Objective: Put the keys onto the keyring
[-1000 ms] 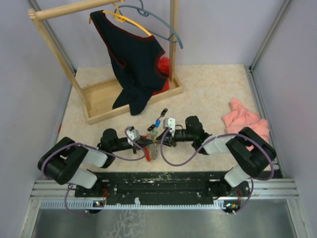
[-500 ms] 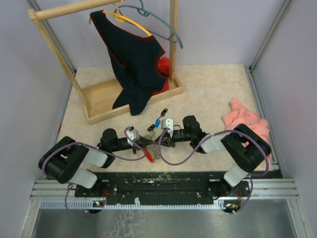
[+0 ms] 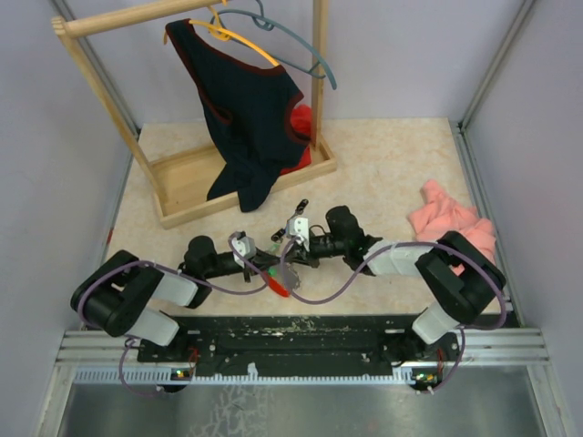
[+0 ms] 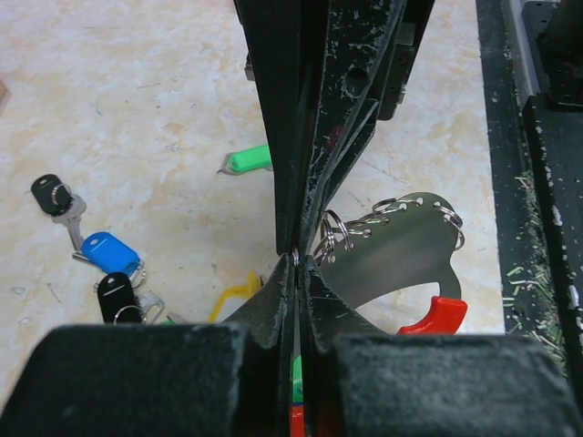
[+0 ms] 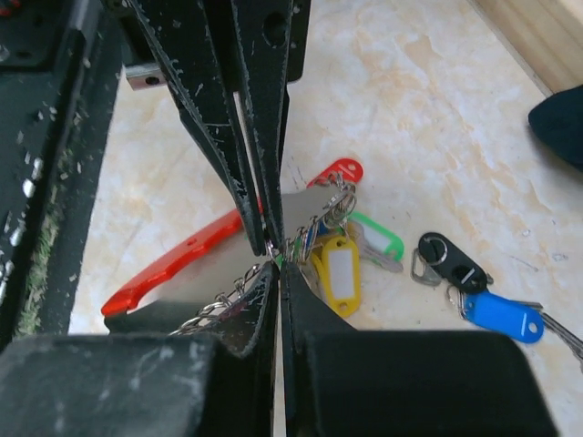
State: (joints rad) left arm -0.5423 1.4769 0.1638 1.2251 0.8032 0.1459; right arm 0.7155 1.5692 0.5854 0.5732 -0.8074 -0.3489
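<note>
Left gripper (image 4: 294, 259) and right gripper (image 5: 273, 255) pinch shut on the thin, stiff, likely slippery keyring (image 4: 401, 250); light keys (image 5: 337, 273) seem best held by plastic heads.

The keyring (image 4: 401, 248) is grey metal with a red strip along one side. The keys (image 5: 337, 273) have yellow, green, blue and black heads. The table (image 3: 392, 173) is beige, marbled; the shirt (image 3: 250, 109) navy, red-edged.

Left claw (image 4: 294, 264), right claw (image 5: 273, 259) pinched closed.
</note>
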